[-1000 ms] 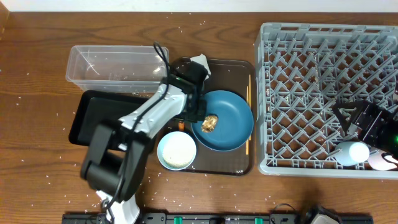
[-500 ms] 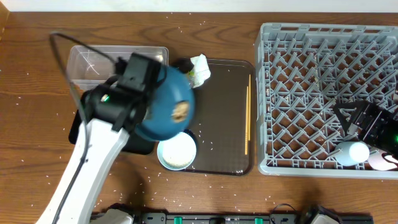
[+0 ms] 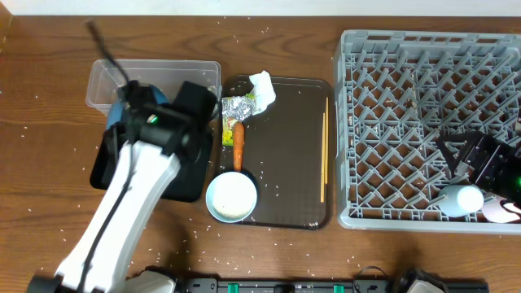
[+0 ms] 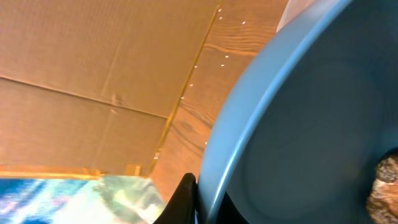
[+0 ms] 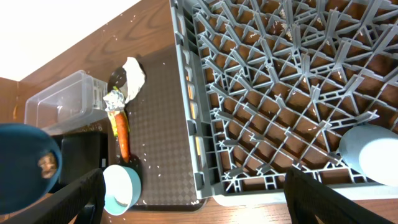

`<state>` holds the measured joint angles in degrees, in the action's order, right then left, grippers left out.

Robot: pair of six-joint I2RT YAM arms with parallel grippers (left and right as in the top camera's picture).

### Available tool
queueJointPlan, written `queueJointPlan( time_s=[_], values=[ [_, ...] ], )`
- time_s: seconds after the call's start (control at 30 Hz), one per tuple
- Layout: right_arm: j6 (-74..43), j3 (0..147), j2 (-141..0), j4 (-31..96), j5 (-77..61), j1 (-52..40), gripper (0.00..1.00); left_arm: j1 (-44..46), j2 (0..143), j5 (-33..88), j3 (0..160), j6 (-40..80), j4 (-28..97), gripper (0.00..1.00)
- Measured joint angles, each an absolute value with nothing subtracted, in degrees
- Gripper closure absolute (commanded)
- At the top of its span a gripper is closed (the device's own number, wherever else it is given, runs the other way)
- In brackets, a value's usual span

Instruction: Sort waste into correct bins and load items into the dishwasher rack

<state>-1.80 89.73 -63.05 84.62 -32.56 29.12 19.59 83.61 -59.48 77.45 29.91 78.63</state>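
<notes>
Left wrist: left gripper (image 4: 202,199) pinches large blue bowl (image 4: 298,124) by its rim, brown food lump (image 4: 387,186) inside. Bowl is tilted above clear tub (image 3: 155,77) and black tray (image 3: 102,167). Right gripper (image 5: 196,202) is spread over dishwasher rack (image 3: 423,122).

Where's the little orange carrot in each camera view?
Overhead: carrot on the dark tray's left side, just above the light-blue bowl.
Left wrist: not in it.
Right wrist: carrot at lower left, just above that bowl.
Shared landmark: the light-blue bowl.
</notes>
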Motion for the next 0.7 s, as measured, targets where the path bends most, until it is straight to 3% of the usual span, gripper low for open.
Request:
queueJointPlan(
  time_s=[0.23, 0.7],
  values=[
    [-1.80, 89.73, -63.05, 84.75, -32.56, 29.12, 0.16, 19.62, 95.07, -69.49, 77.01, 32.29, 79.50, 0.94],
    [-1.80, 89.73, -63.05, 84.62, -32.56, 29.12, 0.15, 19.75, 96.31, -79.66, 76.82, 31.24, 83.92, 0.94]
  ],
)
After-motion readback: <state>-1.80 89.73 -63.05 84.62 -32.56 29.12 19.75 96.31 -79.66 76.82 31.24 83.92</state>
